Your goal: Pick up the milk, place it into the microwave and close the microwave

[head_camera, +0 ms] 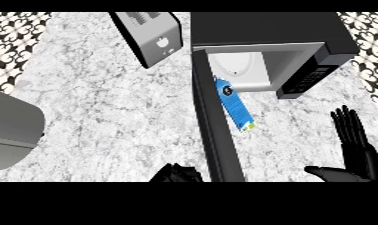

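Milk (235,102) (tilted) at microwave (295,64) mouth

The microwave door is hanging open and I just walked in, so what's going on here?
The microwave stands on the counter with its door swung wide open. The blue milk carton lies tilted at the opening, its upper end over the sill and its lower end outside; no hand holds it. The right hand is open with fingers up at the lower right. The left hand shows at the bottom edge beside the door. A toaster sits to the left.
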Robot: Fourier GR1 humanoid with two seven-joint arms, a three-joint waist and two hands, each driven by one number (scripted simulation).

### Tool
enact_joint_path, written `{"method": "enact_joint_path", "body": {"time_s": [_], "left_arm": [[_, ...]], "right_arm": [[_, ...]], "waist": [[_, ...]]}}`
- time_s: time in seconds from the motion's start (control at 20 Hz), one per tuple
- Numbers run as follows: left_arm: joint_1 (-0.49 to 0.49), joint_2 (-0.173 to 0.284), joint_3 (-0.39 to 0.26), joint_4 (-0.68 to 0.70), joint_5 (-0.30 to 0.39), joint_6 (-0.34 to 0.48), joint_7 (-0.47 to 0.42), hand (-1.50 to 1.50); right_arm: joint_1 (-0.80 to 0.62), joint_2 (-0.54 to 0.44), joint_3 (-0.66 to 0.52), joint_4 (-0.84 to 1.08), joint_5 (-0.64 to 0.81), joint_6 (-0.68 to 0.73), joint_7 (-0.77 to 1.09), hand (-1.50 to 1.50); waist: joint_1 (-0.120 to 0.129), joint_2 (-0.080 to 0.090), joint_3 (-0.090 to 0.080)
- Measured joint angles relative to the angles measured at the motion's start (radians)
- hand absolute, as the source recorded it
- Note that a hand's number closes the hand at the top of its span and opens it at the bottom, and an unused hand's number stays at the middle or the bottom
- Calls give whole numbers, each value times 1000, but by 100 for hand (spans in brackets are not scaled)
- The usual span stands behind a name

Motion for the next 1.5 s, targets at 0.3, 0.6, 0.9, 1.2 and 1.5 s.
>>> {"method": "enact_joint_path", "body": {"time_s": [0.3, 0.6, 0.9, 1.2, 1.5], "left_arm": [[-135, -131, -51, 154, -5, 18, 33, 150], [-275, -172, -143, 282, 97, 119, 31, 150], [-435, -178, -221, 367, 199, 230, 51, 150], [-551, -180, -243, 409, 298, 322, 77, 150], [-617, -182, -174, 386, 408, 422, -1, -150]], "right_arm": [[148, -28, 13, -237, -110, 63, 88, -150], [242, -58, 30, -456, -236, 132, 197, -150], [283, -91, 50, -605, -320, 169, 283, -150], [283, -123, 67, -689, -366, 192, 339, -150], [266, -151, 59, -742, -405, 201, 364, -150]], "waist": [[1, 4, 0], [-23, 8, -1], [-64, 15, -2], [-112, 26, -3], [-163, 40, -7]]}}
